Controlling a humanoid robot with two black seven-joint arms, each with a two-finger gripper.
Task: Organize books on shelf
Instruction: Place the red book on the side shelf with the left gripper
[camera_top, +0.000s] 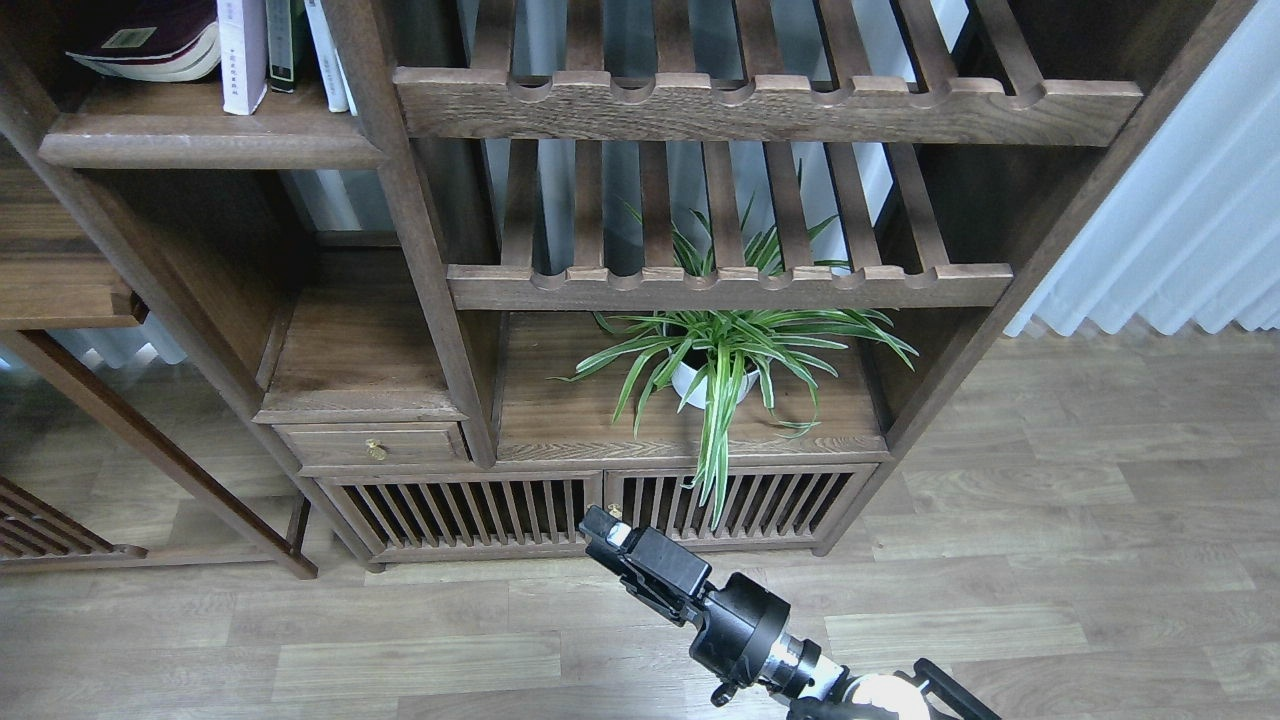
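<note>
The shelf, a flat dark-brown board with a rounded front edge, is at the top left. On it a thick dark maroon book lies flat at the left. A pale lavender-white book stands upright beside it, with two more upright spines to its right. The bright red book is out of view. My right gripper hangs low at the bottom centre, far from the shelf, in front of the slatted cabinet doors. It is small and dark, and its fingers cannot be told apart. My left gripper is out of view.
Two slatted racks with notched front rails fill the upper right. A potted spider plant stands on the lower board. A small drawer and slatted doors are below. White curtain at right, wood floor in front.
</note>
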